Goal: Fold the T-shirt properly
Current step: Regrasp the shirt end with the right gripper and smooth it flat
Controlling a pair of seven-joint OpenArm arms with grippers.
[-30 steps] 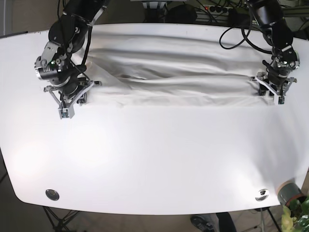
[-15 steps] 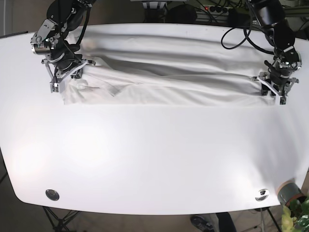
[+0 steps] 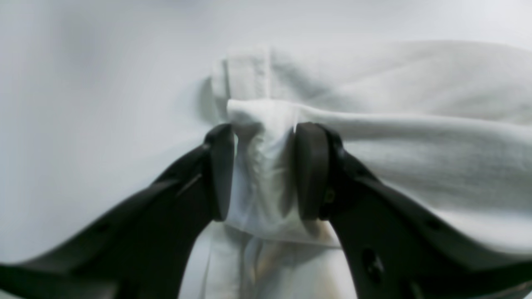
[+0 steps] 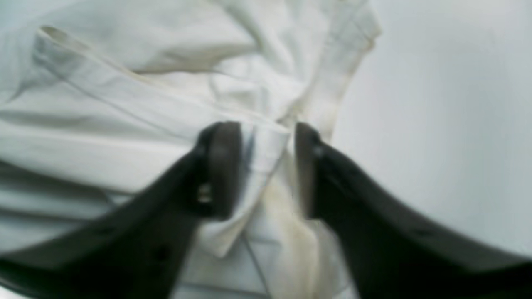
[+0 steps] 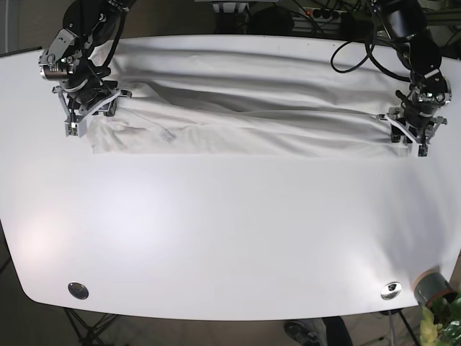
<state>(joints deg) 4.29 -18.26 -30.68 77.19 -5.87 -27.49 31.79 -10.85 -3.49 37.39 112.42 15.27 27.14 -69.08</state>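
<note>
My right gripper [image 5: 81, 119] pinches the T-shirt [image 5: 245, 119] at its left end. The shirt lies stretched in a long wrinkled band across the far part of the white table [image 5: 230, 238]. At the shirt's right end my left gripper [image 5: 412, 138] clamps a fold.

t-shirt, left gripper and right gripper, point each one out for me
T-shirt [image 5: 245, 126], base view, on the middle of the cloth.
Left gripper [image 3: 262, 170], left wrist view, midway between its fingertips.
Right gripper [image 4: 268, 166], right wrist view, midway between its fingertips.
</note>
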